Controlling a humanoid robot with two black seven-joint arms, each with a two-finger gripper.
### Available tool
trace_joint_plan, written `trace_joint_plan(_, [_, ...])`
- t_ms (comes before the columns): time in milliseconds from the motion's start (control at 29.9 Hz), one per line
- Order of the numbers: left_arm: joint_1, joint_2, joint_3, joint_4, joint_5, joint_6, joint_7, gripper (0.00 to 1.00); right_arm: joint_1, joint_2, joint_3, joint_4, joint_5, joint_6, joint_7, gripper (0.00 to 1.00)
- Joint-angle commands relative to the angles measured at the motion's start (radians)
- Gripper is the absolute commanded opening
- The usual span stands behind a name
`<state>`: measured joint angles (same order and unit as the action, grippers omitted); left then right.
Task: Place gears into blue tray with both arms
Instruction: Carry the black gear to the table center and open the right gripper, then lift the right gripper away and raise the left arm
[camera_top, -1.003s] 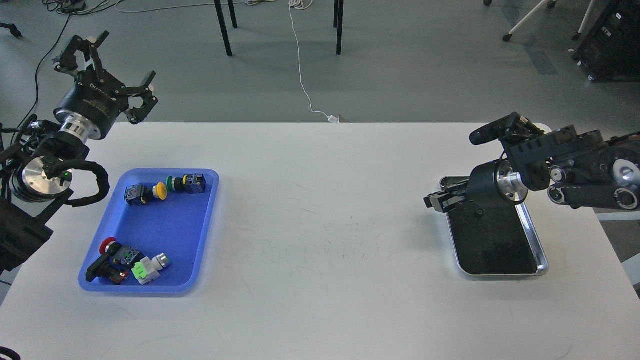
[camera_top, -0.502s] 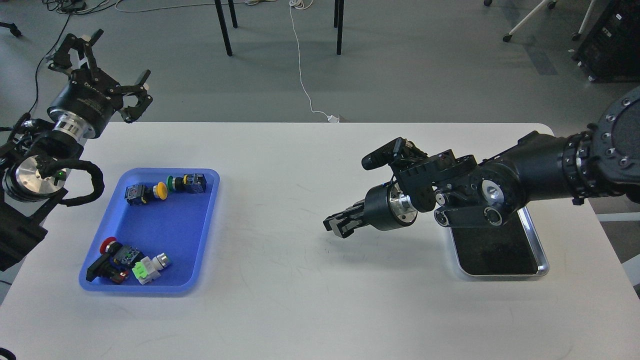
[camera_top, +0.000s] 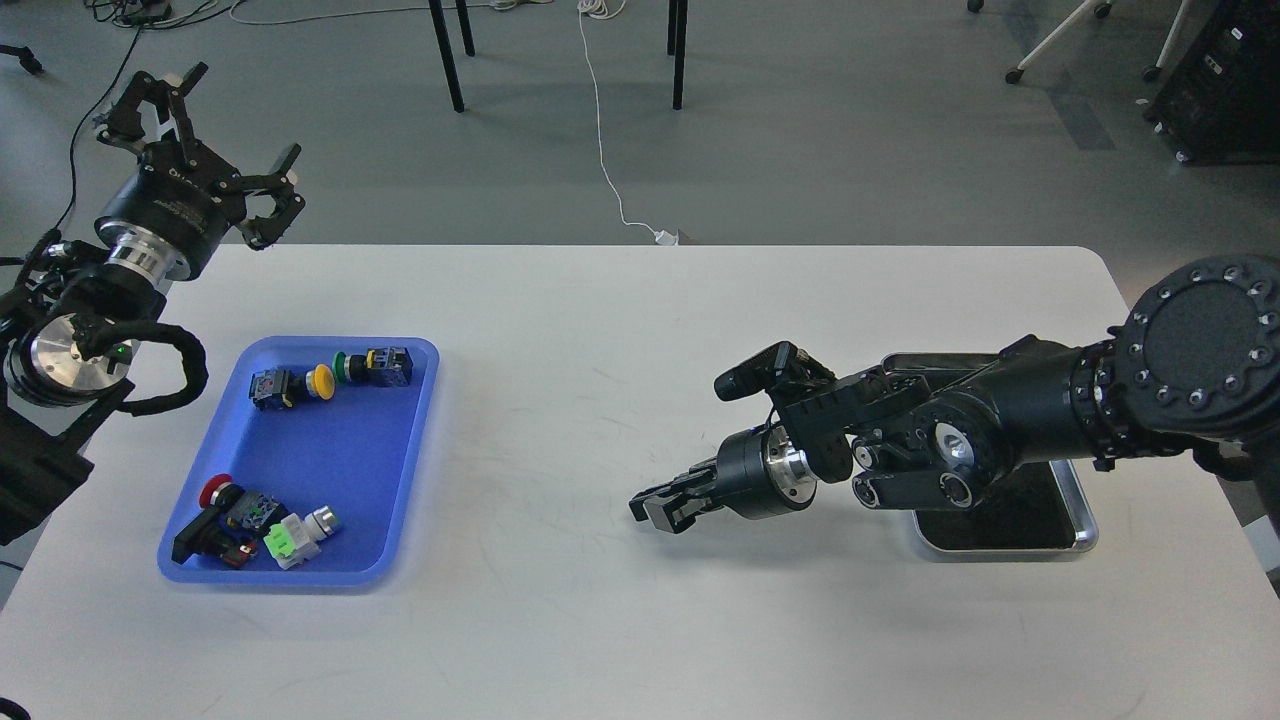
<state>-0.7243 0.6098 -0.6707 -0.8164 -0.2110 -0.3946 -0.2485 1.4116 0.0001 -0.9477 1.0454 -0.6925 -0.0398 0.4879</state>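
No gear can be made out anywhere in this view. The blue tray (camera_top: 300, 470) lies near the left edge of the bench (camera_top: 600, 620), its long sides running front to back. Inside it, along the far rim, sit a yellow-capped switch (camera_top: 290, 385) and a green-capped switch (camera_top: 375, 366); in the near left corner lie a red-capped switch (camera_top: 215, 520) and a light green and white switch (camera_top: 298, 535).

The right gripper (camera_top: 655, 508) hangs low over the middle of the bench, pointing left toward the blue tray and well apart from it. Its fingers look pressed close together; whether anything is pinched between them cannot be told. The right arm crosses over the silver tray (camera_top: 1085, 520) near the right edge, hiding most of its dark inside.

The left gripper (camera_top: 215, 135) is raised beyond the far left corner of the bench, its fingers spread wide around nothing.
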Motion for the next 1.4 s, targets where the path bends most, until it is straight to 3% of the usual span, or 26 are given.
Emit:
trace_joint_plan(0, [0.0, -0.002, 0.0, 0.0, -0.001, 0.0, 0.0, 0.98, -0.011, 0.0, 0.001, -0.013, 0.001, 0.0, 0.0, 0.2])
trace_joint_plan(67, [0.0, -0.002, -0.001, 0.0, -0.001, 0.0, 0.0, 0.98, -0.011, 0.0, 0.001, -0.015, 0.001, 0.0, 0.0, 0.27])
trace_joint_plan(167, [0.0, -0.002, -0.001, 0.0, -0.001, 0.0, 0.0, 0.98, -0.011, 0.0, 0.003, -0.015, 0.002, 0.0, 0.0, 0.46])
trace_joint_plan(301, [0.002, 0.004, -0.001, 0.0, -0.001, -0.004, -0.002, 0.98, 0.004, 0.0, 0.01, -0.015, 0.008, 0.0, 0.0, 0.56])
trace_joint_plan(368, [0.002, 0.007, -0.001, 0.0, -0.001, -0.006, -0.002, 0.98, 0.013, 0.0, 0.033, -0.016, 0.011, 0.0, 0.0, 0.68])
trace_joint_plan(468, [0.002, 0.005, 0.0, 0.0, 0.001, -0.006, 0.0, 0.98, 0.023, -0.057, 0.108, -0.021, 0.016, -0.003, 0.0, 0.85])
trace_joint_plan(569, [0.002, 0.005, 0.008, 0.0, 0.001, -0.006, 0.006, 0.98, 0.023, -0.138, 0.242, -0.045, 0.019, -0.002, 0.0, 0.92])
trace_joint_plan(803, [-0.035, -0.002, 0.068, -0.015, 0.108, -0.009, 0.011, 0.98, -0.009, -0.417, 0.522, -0.028, 0.044, 0.001, -0.002, 0.95])
trace_joint_plan(936, [-0.09, -0.01, 0.071, -0.056, 0.273, -0.007, 0.012, 0.98, -0.146, -0.558, 0.789, -0.024, 0.05, 0.001, -0.002, 0.95])
trace_joint_plan(1171, [-0.09, 0.004, 0.077, -0.289, 0.643, -0.009, 0.011, 0.98, -0.442, -0.641, 1.294, -0.031, 0.077, 0.009, -0.003, 0.97])
trace_joint_plan(1371, [-0.096, -0.005, 0.123, -0.441, 0.932, -0.007, 0.008, 0.98, -0.592, -0.663, 1.48, -0.03, 0.279, 0.027, -0.002, 0.97])
